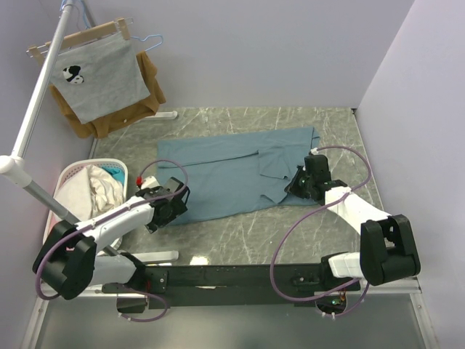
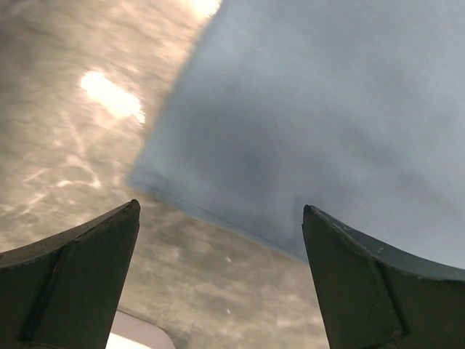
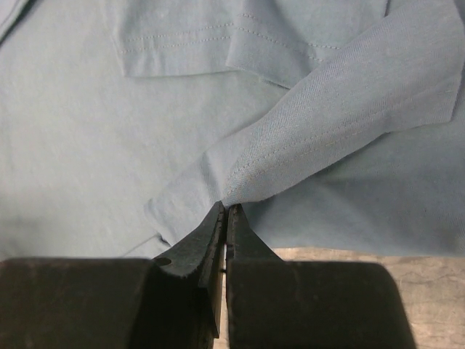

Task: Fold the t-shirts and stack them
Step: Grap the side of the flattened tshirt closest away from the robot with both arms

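One teal t-shirt (image 1: 218, 178): right pincer (image 3: 227, 209) pinches its fold, left pincer (image 2: 220, 208) gapes wide

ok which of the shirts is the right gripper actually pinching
The teal-blue t-shirt spread on the table: the right gripper is shut on a fold of it. The grey printed shirt and the brown garment hang on hangers, untouched.

t-shirt (image 1: 218, 178): we see it spread on the middle of the table (image 1: 240, 240)
left gripper (image 1: 180, 198): at the shirt's near left corner
right gripper (image 1: 292, 187): at its near right edge, cloth between the fingers
basket (image 1: 69, 173): left of the shirt, clothes (image 1: 102, 185) in it
hung garments (image 1: 102, 80): behind the basket
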